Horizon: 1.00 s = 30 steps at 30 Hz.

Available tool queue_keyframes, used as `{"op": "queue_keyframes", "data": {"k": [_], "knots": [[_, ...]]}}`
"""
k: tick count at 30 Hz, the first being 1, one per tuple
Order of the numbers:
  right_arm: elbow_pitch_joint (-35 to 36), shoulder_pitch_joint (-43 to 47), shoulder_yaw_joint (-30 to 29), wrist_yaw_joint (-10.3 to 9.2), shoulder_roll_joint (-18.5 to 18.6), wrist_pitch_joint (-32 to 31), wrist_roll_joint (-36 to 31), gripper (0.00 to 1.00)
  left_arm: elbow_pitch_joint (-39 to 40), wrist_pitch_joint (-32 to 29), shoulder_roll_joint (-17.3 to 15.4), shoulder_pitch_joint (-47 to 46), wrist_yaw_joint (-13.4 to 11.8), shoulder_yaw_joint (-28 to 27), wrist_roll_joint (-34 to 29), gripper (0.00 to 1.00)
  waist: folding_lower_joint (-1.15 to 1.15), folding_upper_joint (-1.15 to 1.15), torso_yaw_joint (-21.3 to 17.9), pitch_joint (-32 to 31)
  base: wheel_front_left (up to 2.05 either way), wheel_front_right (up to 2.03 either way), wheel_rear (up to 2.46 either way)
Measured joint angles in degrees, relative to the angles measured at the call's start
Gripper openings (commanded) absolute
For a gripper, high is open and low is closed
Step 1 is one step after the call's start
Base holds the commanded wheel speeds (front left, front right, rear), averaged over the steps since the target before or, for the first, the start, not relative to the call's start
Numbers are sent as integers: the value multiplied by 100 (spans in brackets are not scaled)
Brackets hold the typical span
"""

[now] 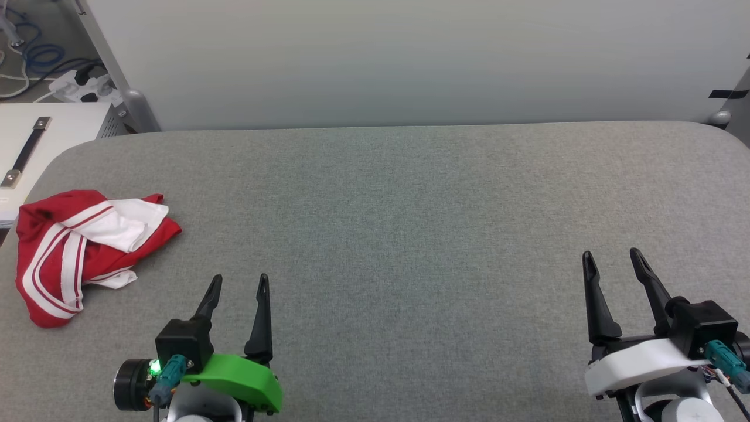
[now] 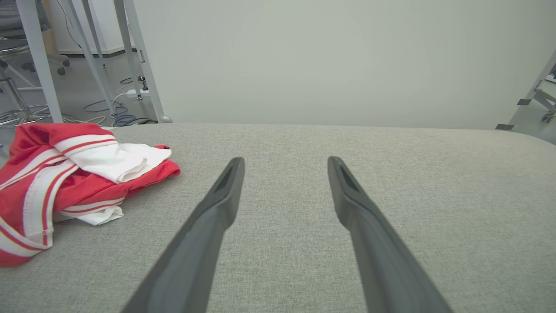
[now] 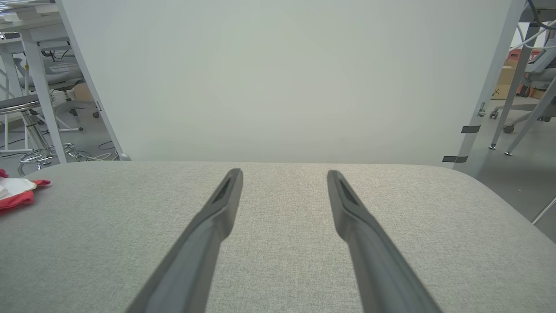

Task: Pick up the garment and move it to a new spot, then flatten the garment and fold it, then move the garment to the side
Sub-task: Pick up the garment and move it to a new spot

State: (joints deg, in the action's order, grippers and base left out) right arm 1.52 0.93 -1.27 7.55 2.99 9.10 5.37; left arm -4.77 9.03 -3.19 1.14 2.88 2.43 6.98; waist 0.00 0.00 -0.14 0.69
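While both arms wait low in the head view, the garment sits as a crumpled red heap at the middle left of the frame, close to the left edge of the grey padded table. The left gripper stands at the lower left, just right of the heap and apart from it, with its two dark fingers spread wide and nothing between them. The right gripper is at the lower right, well apart from the cloth, equally wide open and empty.

I'd judge the jersey to be light, limp and a bit slick. It will sag and trail from any single pinch, and nothing about it looks fragile. The raised folds near the white sleeve on top look easiest to nip. The striped trim is a thicker edge that should slip less.

Bunched like this, it has no clean heading. The heap runs roughly from the upper right down to the lower left of the frame, with the sleeve reaching rightward. I can't tell where the collar or hem lies, and the chest is folded out of sight.
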Motion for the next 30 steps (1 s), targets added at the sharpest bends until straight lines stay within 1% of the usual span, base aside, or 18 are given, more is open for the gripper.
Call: {"op": "queue_keyframes", "data": {"k": [16, 23, 30], "knots": [[-33, -5, 20, 0, -1, 194, 158, 100, -35, 211, 1, -5, 85, 79, 216, 100, 0, 0, 46, 65, 0, 0, 0], [-54, -10, 132, 0, -1, 285, 253, 100, -97, 290, 1, -8, 83, 54, 252, 100, 0, 0, 255, 82, 0, 0, 0], [-56, -18, 393, 0, -2, 377, 299, 100, -166, 381, 2, -10, 70, -43, 282, 100, 0, 0, 605, 103, 0, 0, 0]]}}
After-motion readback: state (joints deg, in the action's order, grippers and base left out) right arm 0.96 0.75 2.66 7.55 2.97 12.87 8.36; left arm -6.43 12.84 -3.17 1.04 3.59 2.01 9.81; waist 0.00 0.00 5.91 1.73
